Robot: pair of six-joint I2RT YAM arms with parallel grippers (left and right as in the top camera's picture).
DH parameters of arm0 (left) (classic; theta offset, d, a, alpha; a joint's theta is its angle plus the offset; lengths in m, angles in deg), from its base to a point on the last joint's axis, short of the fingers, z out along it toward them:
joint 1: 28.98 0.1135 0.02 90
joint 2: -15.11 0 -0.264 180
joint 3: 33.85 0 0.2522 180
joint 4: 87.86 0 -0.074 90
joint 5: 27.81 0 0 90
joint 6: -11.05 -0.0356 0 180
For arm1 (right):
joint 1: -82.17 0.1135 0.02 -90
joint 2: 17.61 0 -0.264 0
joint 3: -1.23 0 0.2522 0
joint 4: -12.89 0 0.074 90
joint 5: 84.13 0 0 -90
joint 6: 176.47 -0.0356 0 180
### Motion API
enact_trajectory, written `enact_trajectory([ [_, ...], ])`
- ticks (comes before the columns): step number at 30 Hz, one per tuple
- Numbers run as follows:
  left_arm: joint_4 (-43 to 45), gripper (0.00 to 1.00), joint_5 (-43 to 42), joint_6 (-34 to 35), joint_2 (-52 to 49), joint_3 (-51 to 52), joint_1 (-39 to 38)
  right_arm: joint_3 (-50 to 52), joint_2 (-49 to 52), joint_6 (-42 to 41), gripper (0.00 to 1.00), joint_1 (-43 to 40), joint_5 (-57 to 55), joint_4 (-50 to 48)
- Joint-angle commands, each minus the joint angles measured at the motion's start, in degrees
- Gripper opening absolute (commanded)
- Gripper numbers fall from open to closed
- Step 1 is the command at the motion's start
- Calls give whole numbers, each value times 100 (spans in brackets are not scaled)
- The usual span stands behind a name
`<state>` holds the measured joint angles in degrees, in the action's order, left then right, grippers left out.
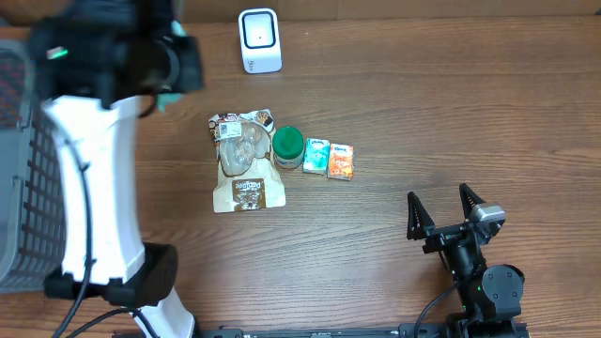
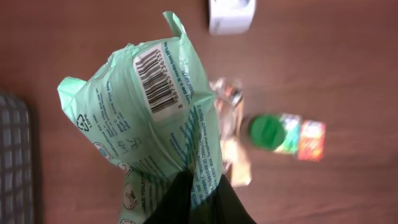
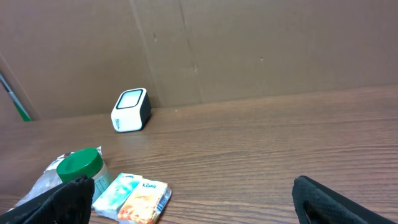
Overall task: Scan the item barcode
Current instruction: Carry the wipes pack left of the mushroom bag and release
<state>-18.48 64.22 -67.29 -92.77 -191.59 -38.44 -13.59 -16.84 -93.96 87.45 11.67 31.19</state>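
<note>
1. The left gripper (image 2: 199, 190) is clamped on the near end of the green packet (image 2: 143, 130), which it holds up off the table.
2. The packet's long axis runs out from the jaws toward the scanner. The barcode label (image 2: 157, 81) is near the far end and faces the wrist camera.
3. The white scanner (image 2: 231, 15) stands beyond that far end, slightly to the right. The label probably has to turn toward its window.
4. The right gripper (image 1: 445, 211) rests well apart, jaws spread and empty, so the left arm is the nearer one.

Green packet (image 2: 143, 118) aloft, pinched at one end, barcode label (image 2: 157, 78) showing. White scanner (image 1: 259, 40) upright, well apart.
</note>
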Motion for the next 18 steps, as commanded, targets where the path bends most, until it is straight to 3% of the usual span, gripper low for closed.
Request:
enact_trajectory([
  [1, 7, 4, 1003, 549, -24, 761, -245, 59, -61, -22, 100, -11, 28, -28],
  [10, 192, 4, 1517, 831, -24, 2363, -369, 59, -61, -22, 100, -11, 28, -28],
  [18, 1132, 4, 1659, 1060, -24, 3936, -365, 59, -61, -22, 100, -11, 28, -28],
])
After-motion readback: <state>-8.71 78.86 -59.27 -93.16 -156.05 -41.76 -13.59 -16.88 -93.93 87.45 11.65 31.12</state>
